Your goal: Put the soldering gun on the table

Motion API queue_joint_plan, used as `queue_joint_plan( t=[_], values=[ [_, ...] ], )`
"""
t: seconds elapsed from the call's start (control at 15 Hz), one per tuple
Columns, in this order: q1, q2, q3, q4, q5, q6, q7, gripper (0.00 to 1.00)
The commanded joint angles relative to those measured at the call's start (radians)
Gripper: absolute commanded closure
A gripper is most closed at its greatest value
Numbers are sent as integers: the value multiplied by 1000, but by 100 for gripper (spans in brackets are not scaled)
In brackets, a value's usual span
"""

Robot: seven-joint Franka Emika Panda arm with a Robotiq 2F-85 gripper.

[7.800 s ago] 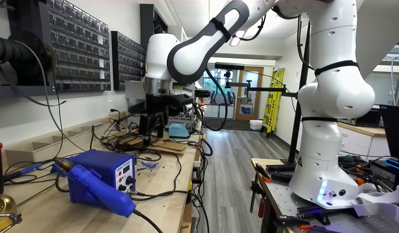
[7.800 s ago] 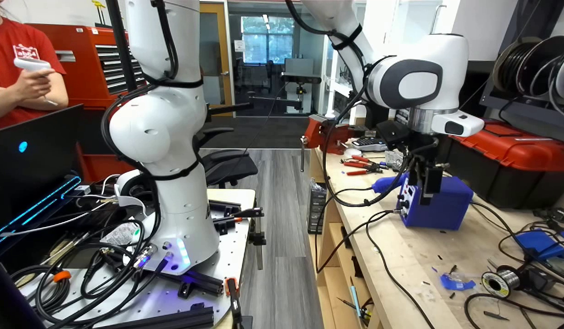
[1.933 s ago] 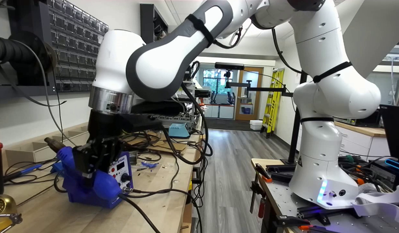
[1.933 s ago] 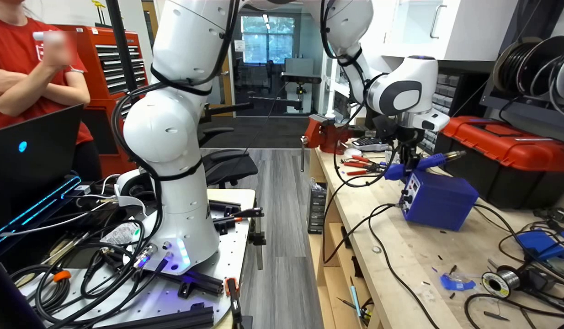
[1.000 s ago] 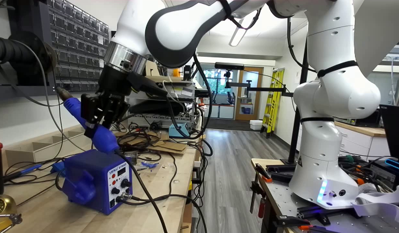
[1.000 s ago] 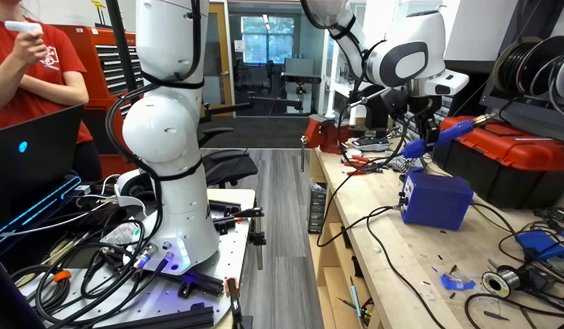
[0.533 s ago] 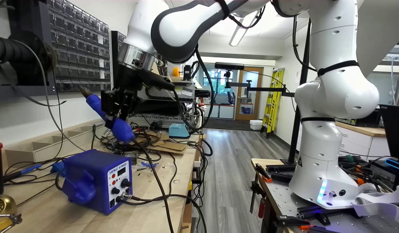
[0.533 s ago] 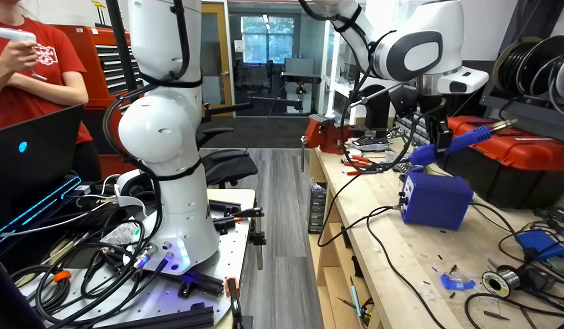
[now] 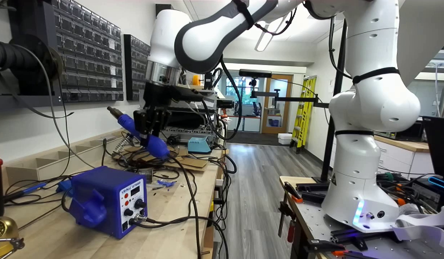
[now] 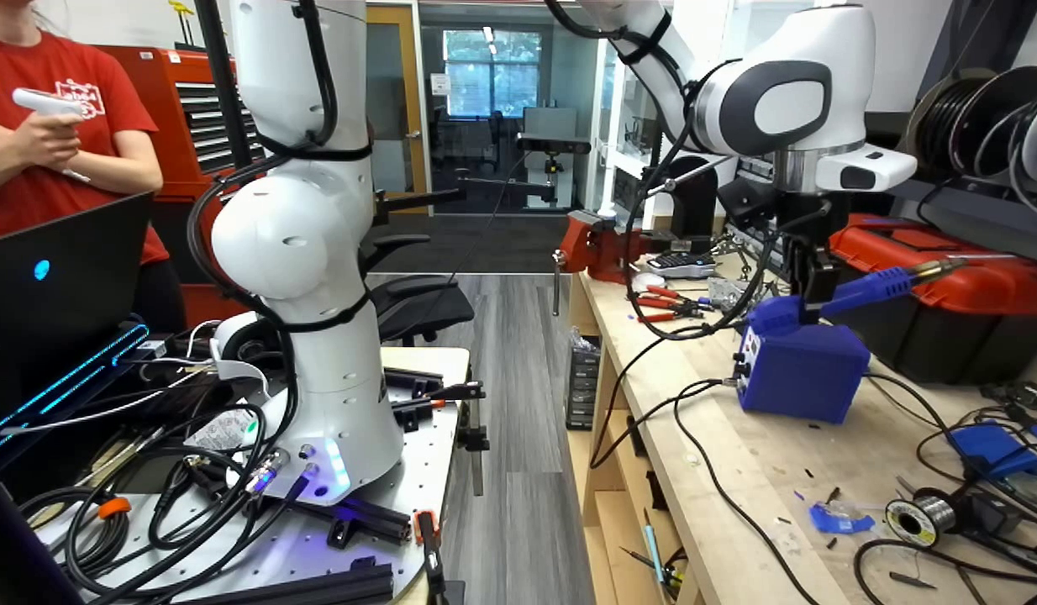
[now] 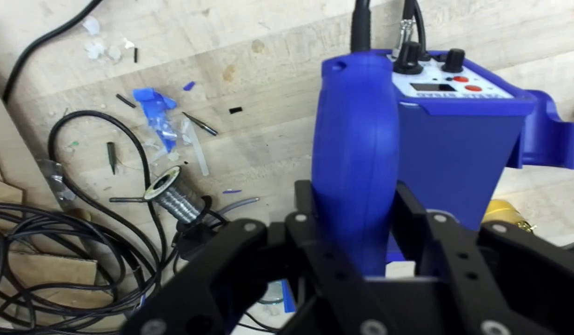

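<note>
The pincer (image 11: 354, 193) is clamping the gun (image 11: 354, 125) between its 2 fingers (image 11: 303, 197) and holding it tilted above the desk (image 9: 161, 244), the nozzle (image 9: 115, 112) pointing upward and the cord (image 11: 360, 30) trailing from the lower end. Lower down, the station (image 9: 108, 201) is standing on the desk, its cradle (image 11: 543, 144) sticking out from 1 side, and a spool (image 11: 180, 202) is lying there too. In an exterior view, 1 person (image 10: 73, 193) is holding a white device (image 10: 44, 102) behind a laptop (image 10: 73, 277).
</note>
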Motion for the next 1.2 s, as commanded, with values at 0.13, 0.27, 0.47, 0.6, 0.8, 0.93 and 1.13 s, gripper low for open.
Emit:
queue_joint_plan(
  t=[0.13, 0.27, 0.47, 0.6, 0.8, 0.93, 1.13],
  values=[
    [-27, -19, -18, -74, -54, -6, -8, 83],
    [-34, -1, -21, -93, -46, 8, -12, 83],
    [-36, 32, -37, -108, -66, 22, 3, 83],
    [-39, 62, -43, -110, -55, 36, -10, 83],
    [-41, 105, -48, -103, -41, 61, -20, 83],
    [-40, 133, -49, -99, -33, 91, -26, 83],
    [-38, 178, -50, -92, -24, 134, -32, 83]
  ],
)
